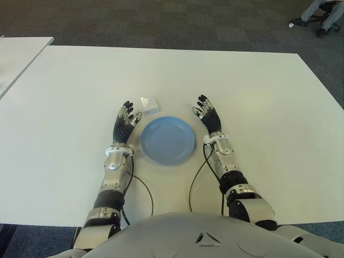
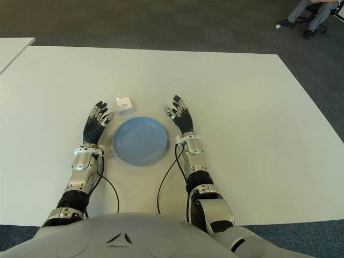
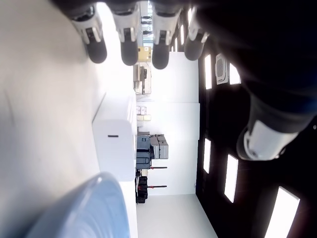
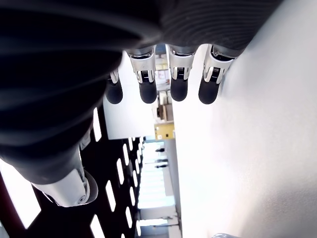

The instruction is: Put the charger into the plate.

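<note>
White table (image 1: pixel 258 97): charger (image 1: pixel 149 104) beside blue plate (image 1: pixel 167 140), between open hands.

White table (image 1: pixel 258 107): blue plate (image 1: pixel 167 140) near front edge, white charger (image 1: pixel 149 105) just beyond.

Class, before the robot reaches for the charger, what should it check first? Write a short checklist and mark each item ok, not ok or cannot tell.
1. Charger in sight, on the white table just beyond the plate: ok.
2. Blue plate holds nothing: ok.
3. Left hand open, nearest the charger: ok.
4. Right hand open, holding nothing, right of the plate: ok.
5. Charger already grasped: not ok.
6. Charger's prong side: cannot tell.
</note>
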